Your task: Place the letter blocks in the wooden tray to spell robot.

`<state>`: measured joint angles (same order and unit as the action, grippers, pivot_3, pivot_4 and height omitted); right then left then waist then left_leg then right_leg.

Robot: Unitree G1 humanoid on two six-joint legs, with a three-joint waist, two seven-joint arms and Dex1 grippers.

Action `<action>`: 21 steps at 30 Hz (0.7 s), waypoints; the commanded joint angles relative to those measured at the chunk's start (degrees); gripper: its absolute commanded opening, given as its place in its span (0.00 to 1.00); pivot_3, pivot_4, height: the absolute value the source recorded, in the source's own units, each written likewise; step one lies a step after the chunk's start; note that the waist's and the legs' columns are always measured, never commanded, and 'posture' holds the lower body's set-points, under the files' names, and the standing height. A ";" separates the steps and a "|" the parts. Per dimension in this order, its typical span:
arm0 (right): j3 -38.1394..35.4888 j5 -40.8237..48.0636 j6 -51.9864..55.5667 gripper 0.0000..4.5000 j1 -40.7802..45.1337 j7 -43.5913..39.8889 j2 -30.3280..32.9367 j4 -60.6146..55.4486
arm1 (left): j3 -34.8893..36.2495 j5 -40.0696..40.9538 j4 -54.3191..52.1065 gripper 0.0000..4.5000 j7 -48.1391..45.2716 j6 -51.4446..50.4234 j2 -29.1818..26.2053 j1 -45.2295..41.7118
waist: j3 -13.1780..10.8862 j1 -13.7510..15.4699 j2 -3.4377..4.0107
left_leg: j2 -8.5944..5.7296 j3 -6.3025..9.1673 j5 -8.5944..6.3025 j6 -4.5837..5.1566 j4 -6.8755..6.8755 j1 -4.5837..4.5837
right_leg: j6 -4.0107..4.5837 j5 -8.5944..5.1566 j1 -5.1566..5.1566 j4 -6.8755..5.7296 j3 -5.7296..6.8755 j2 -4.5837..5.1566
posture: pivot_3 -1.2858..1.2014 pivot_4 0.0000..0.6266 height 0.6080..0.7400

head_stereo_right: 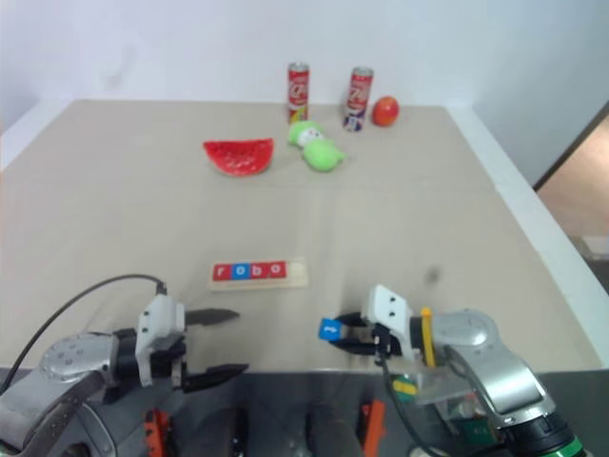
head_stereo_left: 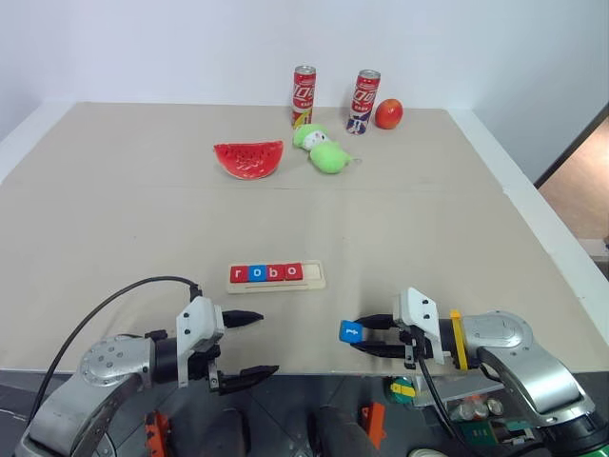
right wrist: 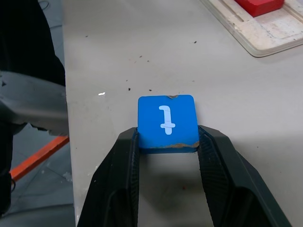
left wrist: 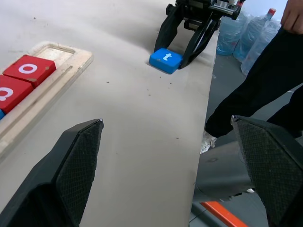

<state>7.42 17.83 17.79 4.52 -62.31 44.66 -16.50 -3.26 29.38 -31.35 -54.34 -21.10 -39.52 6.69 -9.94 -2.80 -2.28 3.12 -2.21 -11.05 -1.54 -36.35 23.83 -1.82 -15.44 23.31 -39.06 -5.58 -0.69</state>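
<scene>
The wooden tray (head_stereo_left: 318, 277) lies at the table's middle front, with four letter blocks in it reading r (head_stereo_left: 238, 275), o (head_stereo_left: 255, 274), b (head_stereo_left: 274, 273), o (head_stereo_left: 293, 272). Its right end slot is bare. A blue t block (head_stereo_left: 350, 331) rests on the table near the front edge, to the right of the tray. My right gripper (head_stereo_left: 361, 336) is shut on the t block (right wrist: 166, 120), one finger pressed against each side. My left gripper (head_stereo_left: 250, 346) stands open by the front edge, below the tray's left end, with nothing between its fingers.
At the back stand two red cans (head_stereo_left: 304, 95) (head_stereo_left: 364, 100), a red fruit (head_stereo_left: 388, 113), a green plush toy (head_stereo_left: 324, 150) and a watermelon slice toy (head_stereo_left: 249, 158). A person's dark trouser leg (left wrist: 255, 94) is beside the table edge near the t block.
</scene>
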 commanded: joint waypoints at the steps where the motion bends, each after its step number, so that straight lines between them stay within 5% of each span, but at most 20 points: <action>1: 0.47 0.07 -2.00 0.26 7.26 -3.73 0.34 2.98 | 0.48 0.38 -0.73 1.00 -0.63 0.83 -0.19 -1.15 | -0.02 -0.18 0.02 | 0.03 -0.01 0.00 0.01 -0.01 -0.02 | 0.01 0.05 0.02 0.00 -0.05 0.00 | 0.52 0.24 1.00; 7: 4.75 -3.41 -11.13 0.26 26.06 -14.95 -1.29 22.21 | -0.56 0.03 0.09 1.00 -1.00 0.87 0.24 -2.50 | -0.06 -0.38 0.01 | 0.06 -0.21 0.06 0.09 -0.07 -0.18 | 0.06 0.20 -0.06 0.00 -0.09 -0.02 | 0.52 0.24 1.00; 12: 9.11 -10.20 -29.72 0.26 38.69 -24.29 -4.01 44.54 | -0.60 -0.47 -0.25 1.00 -0.29 1.20 0.60 -1.70 | -0.07 -0.12 0.03 | 0.05 -0.19 0.01 0.12 0.03 -0.12 | -0.04 0.11 -0.01 0.00 -0.07 -0.03 | 0.52 0.24 1.00; 18: 11.95 -15.50 -41.72 0.26 47.72 -29.14 -7.19 62.61 | -0.25 -0.70 -1.97 1.00 1.65 1.10 0.90 0.52 | -0.09 -0.06 0.06 | 0.03 -0.17 -0.13 0.24 0.07 -0.07 | 0.10 0.19 0.01 0.00 -0.11 -0.02 | 0.52 0.24 1.00; 19: 12.40 -15.65 -40.94 0.37 48.41 -29.69 -7.21 64.02 | -0.05 -0.79 -2.20 1.00 1.89 1.19 0.87 1.00 | -0.10 -0.05 0.08 | 0.02 -0.12 -0.18 0.26 0.08 -0.05 | 0.16 0.15 0.01 -0.01 -0.07 -0.01 | 0.52 0.24 1.00; 21: 12.62 -15.10 -40.45 0.37 49.37 -30.18 -7.46 65.69 | 0.26 -0.88 -2.65 1.00 2.39 1.26 0.79 1.79 | -0.11 -0.04 0.09 | 0.01 -0.13 -0.20 0.27 0.08 -0.04 | 0.17 0.14 0.01 -0.01 -0.08 0.01 | 0.52 0.24 1.00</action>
<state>19.85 2.74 -21.97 50.90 -88.76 37.20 45.55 -4.18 28.86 -31.01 -52.90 -20.64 -38.83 7.03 -10.04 -2.85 -2.20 3.13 -2.31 -11.26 -1.26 -36.27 23.79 -1.64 -15.31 23.31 -39.07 -5.64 -0.67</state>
